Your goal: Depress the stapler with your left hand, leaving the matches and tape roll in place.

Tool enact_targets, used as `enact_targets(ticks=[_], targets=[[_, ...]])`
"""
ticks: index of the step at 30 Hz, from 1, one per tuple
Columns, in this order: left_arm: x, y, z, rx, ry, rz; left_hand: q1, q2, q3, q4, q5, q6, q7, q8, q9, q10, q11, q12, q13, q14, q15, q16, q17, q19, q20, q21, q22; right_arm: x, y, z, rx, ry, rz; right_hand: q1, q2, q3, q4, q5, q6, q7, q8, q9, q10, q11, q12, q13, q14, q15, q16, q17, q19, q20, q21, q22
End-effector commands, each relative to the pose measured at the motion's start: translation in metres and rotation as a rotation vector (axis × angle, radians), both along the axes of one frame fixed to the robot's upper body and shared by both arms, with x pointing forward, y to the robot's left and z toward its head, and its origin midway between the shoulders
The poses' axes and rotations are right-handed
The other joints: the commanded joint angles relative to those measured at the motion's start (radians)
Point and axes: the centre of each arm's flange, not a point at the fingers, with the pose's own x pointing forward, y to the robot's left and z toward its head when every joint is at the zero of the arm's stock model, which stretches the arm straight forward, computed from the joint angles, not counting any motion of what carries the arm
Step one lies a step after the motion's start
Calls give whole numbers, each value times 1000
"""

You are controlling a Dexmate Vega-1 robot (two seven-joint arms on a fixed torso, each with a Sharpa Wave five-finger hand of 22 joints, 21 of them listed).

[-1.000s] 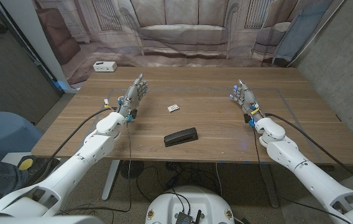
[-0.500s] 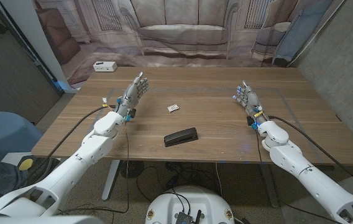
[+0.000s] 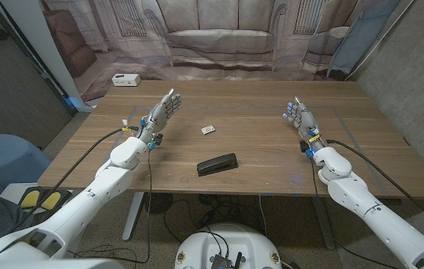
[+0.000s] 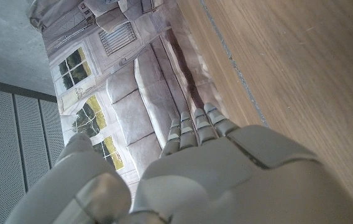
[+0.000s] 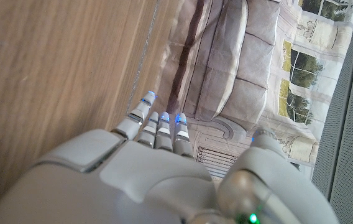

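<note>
Over the last second: left hand (image 3: 161,113) edging slightly up and right, fingers apart, holding nothing; right hand (image 3: 302,119) drifting right, likewise open. Stapler (image 3: 217,164) untouched near the counter's (image 3: 257,142) front edge (matches (image 3: 208,130) just behind it), so pressing not yet begun.

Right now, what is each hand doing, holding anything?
Left hand: open, fingers extended, holding nothing.
Right hand: open, fingers extended, holding nothing.
</note>
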Motion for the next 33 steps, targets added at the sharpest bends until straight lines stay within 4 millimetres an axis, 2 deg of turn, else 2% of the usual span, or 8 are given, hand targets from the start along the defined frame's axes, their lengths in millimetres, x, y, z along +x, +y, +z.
enact_targets(ticks=[1, 7, 14, 29, 33], targets=[[-7, 1, -7, 52, -29, -18, 8, -5, -2, -1, 6, 16, 0, 3, 3, 14, -2, 11, 1, 19, 1, 11, 1, 18, 3, -6, 2, -3, -3, 3, -17, -40, -10, 5, 7, 1, -9, 4, 15, -5, 5, 6, 9, -3, 5, 6, 14, -2, 3, 1, 9, 3, -8, 5], [-6, 1, -9, 57, -50, -20, 10, -7, -7, -5, 6, 50, 10, 7, 4, 42, 9, 18, -1, 55, 5, 16, 1, 55, 6, -3, 2, -5, -4, 8, -62, -34, -31, 1, 10, -2, -9, 3, -17, 0, -10, 6, 25, -4, 8, 6, 41, -6, 12, 3, 44, -8, -4, 6], [-7, 2, -14, 64, -65, -24, 10, -8, -9, -6, 6, 65, 12, 9, 4, 56, 9, 20, -2, 66, 4, 16, 1, 65, 9, -5, 2, -6, -5, 8, -49, -39, -27, 3, 8, -3, -12, 4, -16, 5, -10, 6, 26, 1, 6, 7, 33, 3, 7, 3, 40, -3, -10, 6], [-44, 6, -26, 119, -106, 13, 13, -8, -12, -10, 6, 85, 9, 9, 4, 66, 3, 20, -2, 79, -2, 14, 1, 74, 11, -11, 2, 0, -4, 7, -49, -26, -9, 6, 11, -2, -15, 4, -16, 5, -10, 6, 27, 4, 5, 7, 28, 6, 4, 3, 36, 0, -17, 6], [-48, 9, -28, 131, -111, 16, 13, -8, -13, -10, 6, 91, 7, 9, 4, 68, 3, 20, -3, 83, -4, 14, 1, 77, 11, -12, 2, 0, -3, 8, -44, -26, -2, 6, 13, -2, -15, 5, -16, 6, -10, 6, 28, 5, 5, 7, 30, 7, 5, 3, 36, 0, -18, 6]])
